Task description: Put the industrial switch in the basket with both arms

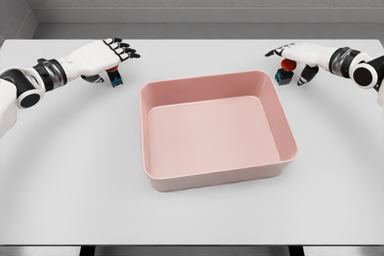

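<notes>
A pink basket (282,125) sits in the middle of the white table, with nothing inside. One industrial switch (285,72), dark with a red button on top, stands at the basket's far right corner. My right hand (299,58) hovers over it with fingers spread, holding nothing. A second switch (114,78) stands to the far left of the basket, mostly hidden under my left hand (114,55). That hand's fingers are stretched out above it, not closed around it.
The white table (72,178) spreads wide around the basket. A grey wall runs behind its far edge. The front table edge lies near the bottom of the picture.
</notes>
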`<move>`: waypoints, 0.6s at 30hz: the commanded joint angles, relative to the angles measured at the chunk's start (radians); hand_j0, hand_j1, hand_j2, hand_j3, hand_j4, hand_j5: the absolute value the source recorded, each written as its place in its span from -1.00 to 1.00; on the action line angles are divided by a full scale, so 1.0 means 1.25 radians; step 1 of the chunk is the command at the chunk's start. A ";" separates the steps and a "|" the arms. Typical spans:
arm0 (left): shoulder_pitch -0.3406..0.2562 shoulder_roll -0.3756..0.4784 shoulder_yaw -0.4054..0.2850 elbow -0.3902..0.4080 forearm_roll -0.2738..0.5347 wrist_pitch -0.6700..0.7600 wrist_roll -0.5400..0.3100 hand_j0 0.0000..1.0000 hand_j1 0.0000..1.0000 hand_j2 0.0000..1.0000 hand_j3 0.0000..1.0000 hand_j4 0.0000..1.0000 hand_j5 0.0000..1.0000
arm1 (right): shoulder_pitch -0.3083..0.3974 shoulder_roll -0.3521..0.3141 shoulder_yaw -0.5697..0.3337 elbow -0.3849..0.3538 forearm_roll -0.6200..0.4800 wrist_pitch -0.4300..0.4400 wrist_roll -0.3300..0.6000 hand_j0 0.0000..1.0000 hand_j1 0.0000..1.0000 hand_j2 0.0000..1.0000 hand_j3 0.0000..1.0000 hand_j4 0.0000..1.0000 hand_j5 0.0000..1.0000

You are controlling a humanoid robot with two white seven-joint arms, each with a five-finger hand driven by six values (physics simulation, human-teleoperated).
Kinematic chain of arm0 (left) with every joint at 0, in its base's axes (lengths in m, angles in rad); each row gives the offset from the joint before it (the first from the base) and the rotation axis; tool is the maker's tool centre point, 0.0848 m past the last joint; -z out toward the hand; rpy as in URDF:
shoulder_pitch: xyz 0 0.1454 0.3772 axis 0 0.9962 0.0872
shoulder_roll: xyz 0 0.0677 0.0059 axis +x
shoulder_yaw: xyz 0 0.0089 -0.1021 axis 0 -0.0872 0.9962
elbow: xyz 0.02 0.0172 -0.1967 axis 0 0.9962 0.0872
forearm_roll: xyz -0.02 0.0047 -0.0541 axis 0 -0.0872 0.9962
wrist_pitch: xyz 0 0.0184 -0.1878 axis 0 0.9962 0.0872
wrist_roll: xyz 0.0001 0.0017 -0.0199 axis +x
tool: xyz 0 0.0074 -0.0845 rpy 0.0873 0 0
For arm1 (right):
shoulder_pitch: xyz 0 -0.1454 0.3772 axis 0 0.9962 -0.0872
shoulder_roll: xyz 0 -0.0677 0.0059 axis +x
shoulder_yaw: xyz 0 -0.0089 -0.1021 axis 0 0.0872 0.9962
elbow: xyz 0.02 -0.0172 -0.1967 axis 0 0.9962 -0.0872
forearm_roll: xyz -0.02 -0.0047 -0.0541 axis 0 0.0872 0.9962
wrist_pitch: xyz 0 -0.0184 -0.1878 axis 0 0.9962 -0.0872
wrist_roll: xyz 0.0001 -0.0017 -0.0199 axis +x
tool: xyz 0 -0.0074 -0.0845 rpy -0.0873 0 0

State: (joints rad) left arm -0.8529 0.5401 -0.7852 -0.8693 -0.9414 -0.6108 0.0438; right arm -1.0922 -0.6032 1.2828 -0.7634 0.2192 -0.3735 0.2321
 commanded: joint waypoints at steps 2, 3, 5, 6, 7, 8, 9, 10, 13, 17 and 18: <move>0.000 -0.003 -0.011 0.014 0.003 0.000 0.001 1.00 1.00 1.00 1.00 1.00 1.00 | 0.000 0.010 -0.002 0.002 -0.002 0.001 0.000 0.88 0.88 0.88 0.88 0.88 0.88; 0.000 -0.003 -0.011 0.014 0.004 0.000 0.001 1.00 1.00 1.00 1.00 1.00 1.00 | 0.000 0.011 0.000 0.002 -0.001 -0.001 0.000 0.84 0.84 0.84 0.84 0.84 0.84; 0.000 -0.003 -0.011 0.014 0.003 0.000 0.001 1.00 1.00 1.00 1.00 1.00 1.00 | 0.000 0.011 0.000 0.002 -0.001 -0.001 0.001 0.80 0.80 0.80 0.80 0.80 0.80; 0.001 -0.001 -0.012 0.016 0.003 0.000 0.001 1.00 1.00 1.00 1.00 1.00 1.00 | 0.000 0.011 0.000 0.001 -0.001 -0.002 0.001 0.78 0.78 0.78 0.78 0.78 0.78; 0.001 -0.001 -0.016 0.022 0.005 0.000 0.001 0.99 0.99 0.99 0.99 0.99 0.99 | 0.000 0.011 0.000 0.001 -0.001 -0.002 0.001 0.77 0.77 0.77 0.77 0.77 0.77; 0.000 -0.001 -0.016 0.022 0.005 0.000 0.002 0.95 0.95 0.95 0.95 0.95 0.95 | 0.000 0.011 0.001 0.001 -0.001 -0.002 0.001 0.77 0.77 0.77 0.77 0.77 0.77; 0.001 -0.003 -0.016 0.023 0.005 0.000 0.003 0.86 0.86 0.86 0.86 0.86 0.86 | 0.000 0.011 0.001 0.002 -0.001 -0.002 0.001 0.77 0.77 0.77 0.77 0.77 0.77; 0.000 -0.001 -0.015 0.024 0.005 0.000 0.003 0.79 0.79 0.79 0.79 0.79 0.79 | 0.000 0.011 0.001 0.001 -0.001 -0.003 0.001 0.76 0.76 0.76 0.76 0.76 0.76; 0.000 -0.001 -0.015 0.024 0.007 0.000 0.005 0.40 0.40 0.40 0.40 0.40 0.40 | -0.005 0.011 0.010 0.001 -0.001 -0.004 0.001 0.72 0.72 0.72 0.72 0.72 0.72; 0.000 0.000 -0.015 0.023 0.013 0.000 0.008 0.20 0.20 0.20 0.20 0.20 0.20 | -0.010 0.010 0.011 -0.007 -0.001 -0.007 0.001 0.71 0.71 0.71 0.71 0.71 0.71; 0.000 0.001 -0.015 0.023 0.013 0.000 0.008 0.12 0.12 0.12 0.12 0.12 0.12 | -0.010 0.009 0.011 -0.008 -0.001 -0.008 0.001 0.67 0.67 0.67 0.67 0.67 0.67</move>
State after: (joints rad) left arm -0.8514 0.5394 -0.8060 -0.8404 -0.9336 -0.6108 0.0518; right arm -1.1045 -0.5904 1.2969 -0.7693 0.2205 -0.3822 0.2335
